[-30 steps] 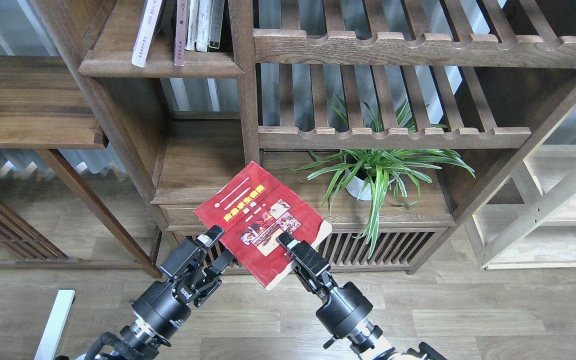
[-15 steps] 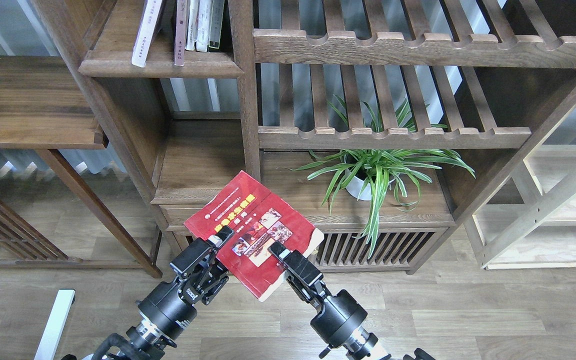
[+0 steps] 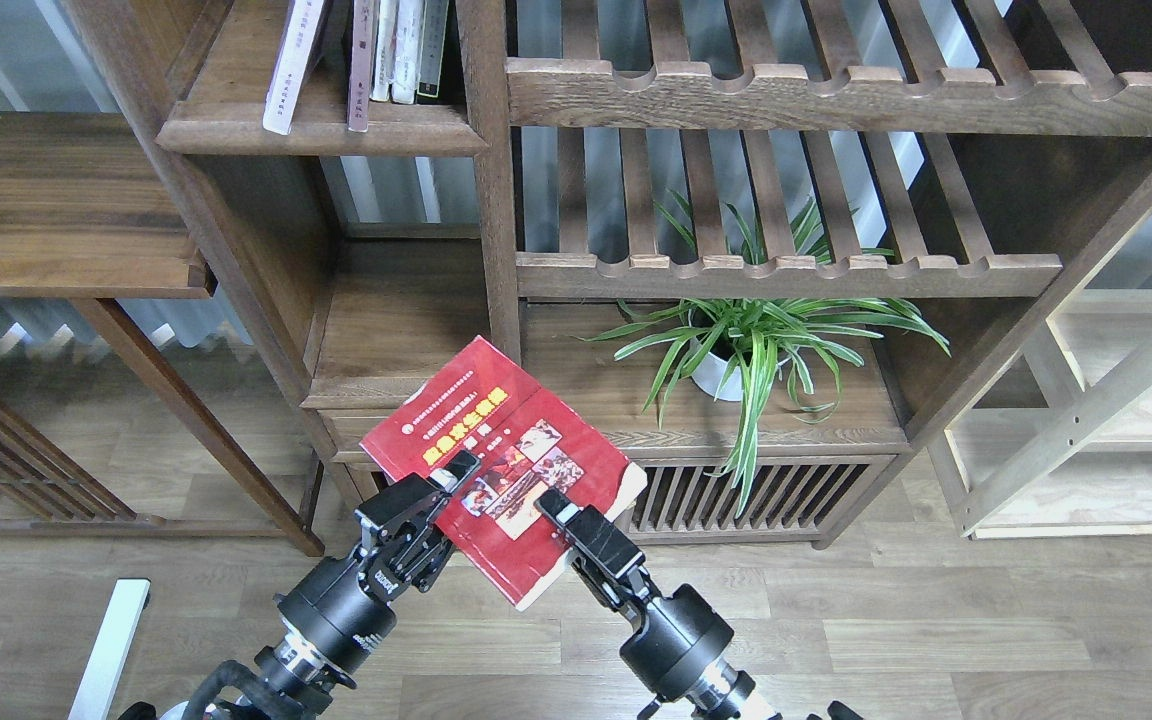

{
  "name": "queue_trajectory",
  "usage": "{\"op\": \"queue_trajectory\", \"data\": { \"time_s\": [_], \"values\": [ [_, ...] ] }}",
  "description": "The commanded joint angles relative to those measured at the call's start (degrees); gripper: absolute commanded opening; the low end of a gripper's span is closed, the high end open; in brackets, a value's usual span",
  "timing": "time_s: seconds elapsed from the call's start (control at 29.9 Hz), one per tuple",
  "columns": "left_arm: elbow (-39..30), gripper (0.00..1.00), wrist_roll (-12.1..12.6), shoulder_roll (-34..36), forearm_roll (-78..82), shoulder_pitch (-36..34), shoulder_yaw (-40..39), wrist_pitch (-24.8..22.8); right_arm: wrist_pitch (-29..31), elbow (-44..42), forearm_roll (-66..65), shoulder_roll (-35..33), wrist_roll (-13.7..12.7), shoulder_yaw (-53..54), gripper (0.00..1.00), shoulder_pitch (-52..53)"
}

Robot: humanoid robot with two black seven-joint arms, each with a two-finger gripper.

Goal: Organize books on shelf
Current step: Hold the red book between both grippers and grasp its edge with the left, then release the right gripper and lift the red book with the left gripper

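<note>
A bright red book (image 3: 496, 440) with a yellow title and small photos hangs tilted in the air in front of the bookcase, held between both arms. My right gripper (image 3: 551, 505) is shut on its lower right edge, one finger lying on the cover. My left gripper (image 3: 451, 480) grips the book's left edge, with its upper finger on the cover and the other hidden beneath. Just behind the book is the shelf (image 3: 396, 330), a bare dark-brown board in the narrow bay. The other books are in view.
An upper board (image 3: 321, 130) in the same bay holds several thin white and dark-spined books. Slatted racks (image 3: 786, 270) fill the wide bay to the right, above a potted plant (image 3: 746, 345). A vertical post (image 3: 496, 200) divides the bays. A pale wood unit (image 3: 1116, 400) stands far right.
The left gripper, open beside the book a second ago, has come in and closed over its left edge. The book has dropped slightly and shifted left with the right arm.
</note>
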Motion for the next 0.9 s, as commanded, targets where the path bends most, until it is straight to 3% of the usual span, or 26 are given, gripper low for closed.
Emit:
{"op": "queue_trajectory", "data": {
  "time_s": [0.0,0.27,0.43,0.53,0.6,0.8,0.87],
  "values": [
    [0.06,0.24,0.36,0.49,0.00,-0.03,0.17,0.00,0.00,0.00,0.00,0.00,-0.04,-0.01,0.05,-0.01],
    [0.06,0.05,0.54,2.16,0.35,-0.03,0.35,0.00,0.00,0.00,0.00,0.00,-0.13,-0.10,0.05,-0.09],
    [-0.02,0.01,0.54,2.17,0.61,-0.03,0.35,0.00,0.00,-0.09,-0.08,0.00,-0.13,-0.10,0.06,-0.18],
    [-0.20,0.00,0.45,2.17,1.49,-0.03,0.35,0.00,0.00,-0.26,-0.44,0.00,-0.13,0.07,0.12,-0.27],
    [-0.29,0.00,0.45,2.25,2.19,0.06,0.17,0.00,0.00,-0.35,-0.52,0.00,-0.30,0.08,0.21,-0.18],
    [-0.38,0.00,0.19,2.78,3.16,0.32,-1.06,0.00,0.00,-0.53,-1.31,0.00,-0.57,0.08,0.66,0.08],
    [-0.38,0.00,-0.08,3.04,3.16,0.32,-1.59,0.00,0.00,-0.53,-1.31,0.00,-0.57,0.69,0.75,0.17]
  ]
}}
